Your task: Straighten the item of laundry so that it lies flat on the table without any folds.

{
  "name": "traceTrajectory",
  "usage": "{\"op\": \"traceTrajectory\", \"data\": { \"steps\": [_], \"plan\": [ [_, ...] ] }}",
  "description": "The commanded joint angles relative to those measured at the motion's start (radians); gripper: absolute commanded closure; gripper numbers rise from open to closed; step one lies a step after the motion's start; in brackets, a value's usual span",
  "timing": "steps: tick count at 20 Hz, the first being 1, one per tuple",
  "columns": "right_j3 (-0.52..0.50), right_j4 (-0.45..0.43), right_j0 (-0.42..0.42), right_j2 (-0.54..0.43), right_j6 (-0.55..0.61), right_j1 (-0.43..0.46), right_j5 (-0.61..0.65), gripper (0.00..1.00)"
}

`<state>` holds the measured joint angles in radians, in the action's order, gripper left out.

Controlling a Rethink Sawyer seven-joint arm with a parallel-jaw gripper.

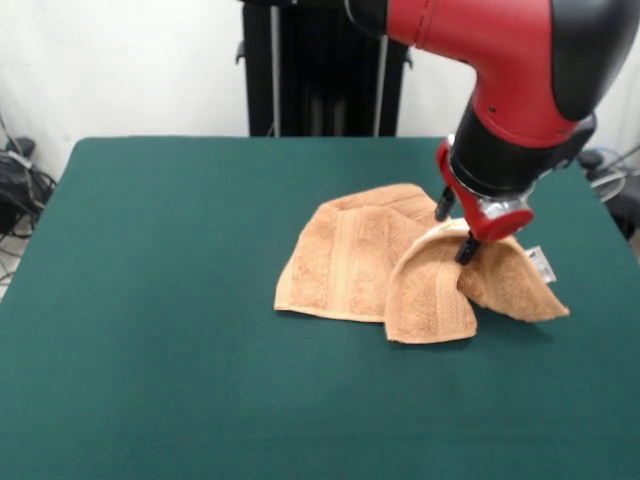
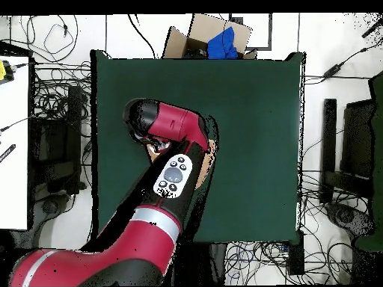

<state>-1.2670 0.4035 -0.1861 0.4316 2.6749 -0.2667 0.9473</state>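
A peach-orange terry towel (image 1: pixel 350 262) lies crumpled toward the right edge of the green tabletop (image 1: pixel 150 300), humped into folded lobes with border bands and a white tag (image 1: pixel 541 264) showing. The tool (image 1: pixel 455 232) is open at a raised fold at its middle.

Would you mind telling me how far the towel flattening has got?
Nothing looks finished: the peach-orange terry towel lies bunched on the dark green table, one flap doubled over. The gripper is down at the raised fold in the middle. Every fold remains to be spread.
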Motion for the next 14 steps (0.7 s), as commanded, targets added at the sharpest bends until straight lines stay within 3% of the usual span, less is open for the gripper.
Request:
{"op": "traceTrajectory", "data": {
  "steps": [1, 14],
  "plan": [
    [0.003, 0.051, -0.019, -0.029, 0.309, 0.031, 0.022, 0.0],
    [0.067, 0.075, -0.058, 0.0, 0.365, 0.081, 0.053, 0.0]
  ]
}}
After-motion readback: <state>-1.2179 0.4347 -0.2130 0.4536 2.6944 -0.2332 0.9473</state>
